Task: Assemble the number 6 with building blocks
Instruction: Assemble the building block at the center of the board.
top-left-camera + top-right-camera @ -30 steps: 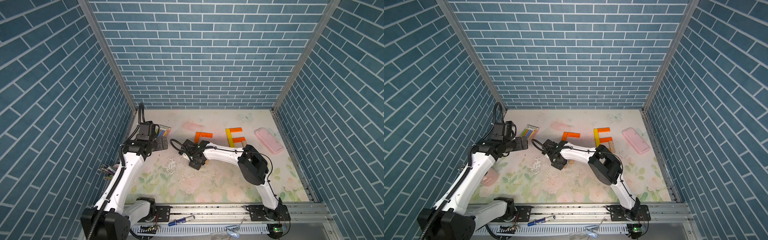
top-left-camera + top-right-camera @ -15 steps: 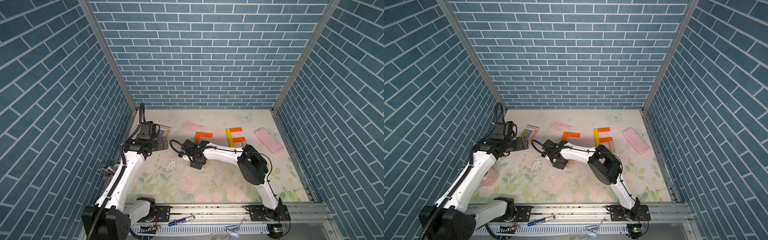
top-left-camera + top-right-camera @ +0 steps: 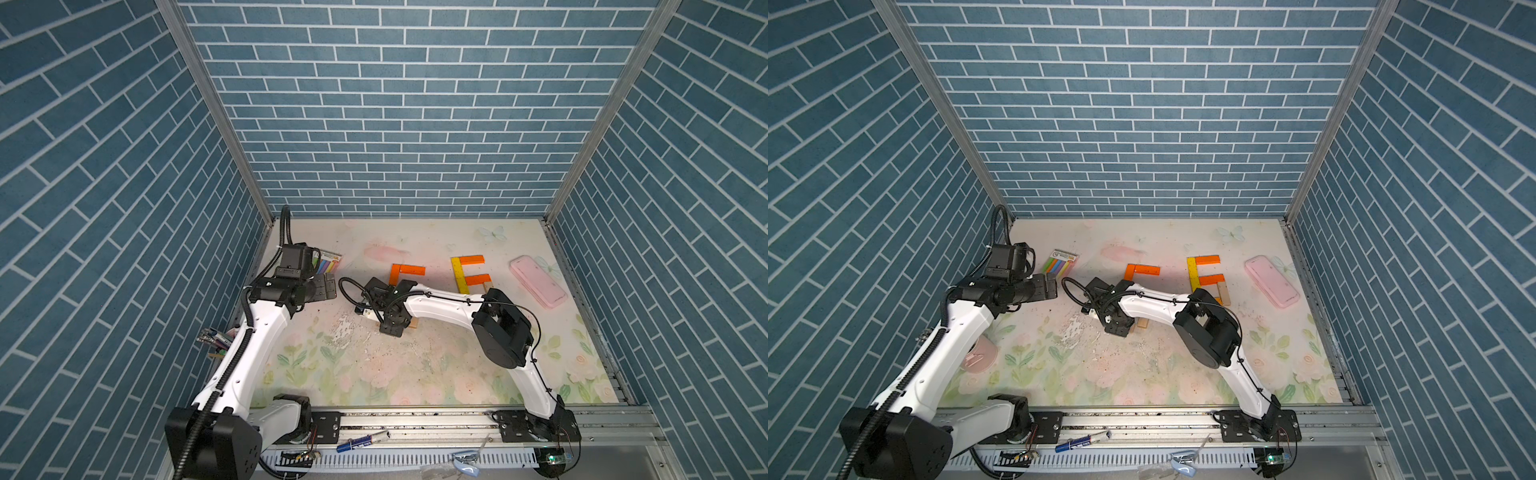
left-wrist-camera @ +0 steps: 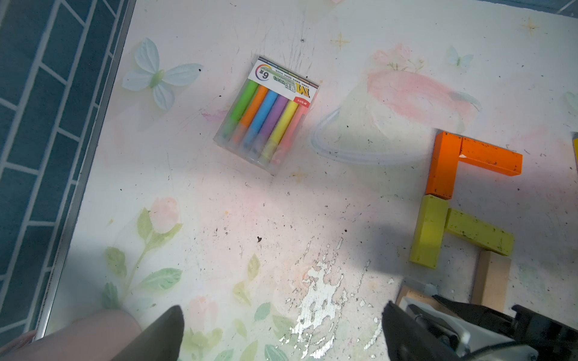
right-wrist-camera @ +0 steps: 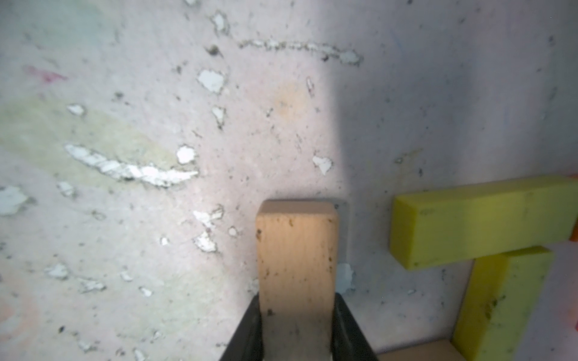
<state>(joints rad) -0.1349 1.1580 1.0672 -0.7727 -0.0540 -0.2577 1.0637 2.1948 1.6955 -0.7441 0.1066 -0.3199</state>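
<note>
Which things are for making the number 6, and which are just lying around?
For the 6: flat orange wooden blocks, flat yellow wooden blocks, plain tan wooden block gripped by the right gripper.
Just lying about: clear pack of coloured sticks, pink rounded case.

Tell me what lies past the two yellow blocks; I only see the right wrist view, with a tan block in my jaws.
Observer: One orange block extends one yellow block end to end; a second orange block branches off its far end, parallel to the other yellow block.
Operator: Where is the left gripper relative to my tan block?
Observer: Apart from it. The left gripper is open and empty, over by the pack of coloured sticks.
</note>
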